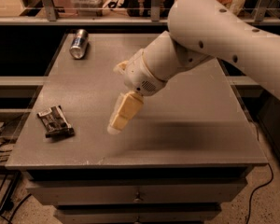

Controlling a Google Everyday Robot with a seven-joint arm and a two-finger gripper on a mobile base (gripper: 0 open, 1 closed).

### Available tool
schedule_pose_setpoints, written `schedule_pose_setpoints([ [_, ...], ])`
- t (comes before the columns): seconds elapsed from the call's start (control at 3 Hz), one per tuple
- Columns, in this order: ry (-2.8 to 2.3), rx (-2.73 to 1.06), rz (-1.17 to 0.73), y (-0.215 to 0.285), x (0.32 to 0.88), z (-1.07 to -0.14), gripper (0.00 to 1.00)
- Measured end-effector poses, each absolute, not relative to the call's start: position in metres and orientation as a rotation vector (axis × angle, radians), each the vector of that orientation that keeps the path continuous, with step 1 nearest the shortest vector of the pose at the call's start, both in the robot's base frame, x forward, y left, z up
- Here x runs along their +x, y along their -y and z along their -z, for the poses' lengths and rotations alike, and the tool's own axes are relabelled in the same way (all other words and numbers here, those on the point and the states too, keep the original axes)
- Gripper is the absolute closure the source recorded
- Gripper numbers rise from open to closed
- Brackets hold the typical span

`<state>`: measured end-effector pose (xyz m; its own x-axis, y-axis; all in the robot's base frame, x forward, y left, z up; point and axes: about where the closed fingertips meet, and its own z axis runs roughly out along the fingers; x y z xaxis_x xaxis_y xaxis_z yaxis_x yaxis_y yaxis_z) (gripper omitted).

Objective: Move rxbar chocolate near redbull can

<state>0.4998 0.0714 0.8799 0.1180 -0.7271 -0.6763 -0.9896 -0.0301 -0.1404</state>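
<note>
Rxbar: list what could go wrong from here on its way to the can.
1. The rxbar lies flat near the front-left edge of the table, and the end effector hangs to its right over mid-table. An approach from that side could push it off instead of gripping it.
2. The can lies on its side near the far-left edge. A nudge while placing the bar might roll it away or off.
</note>
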Motion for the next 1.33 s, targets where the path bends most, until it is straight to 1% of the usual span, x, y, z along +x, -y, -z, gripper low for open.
schedule_pose_setpoints([
  [0.67, -1.577, -1.869, -0.750, -0.123, 0.491, -0.857, 0.00],
  [1.33, -1.507, -1.895, -0.901, -0.165, 0.482, -0.835, 0.00],
])
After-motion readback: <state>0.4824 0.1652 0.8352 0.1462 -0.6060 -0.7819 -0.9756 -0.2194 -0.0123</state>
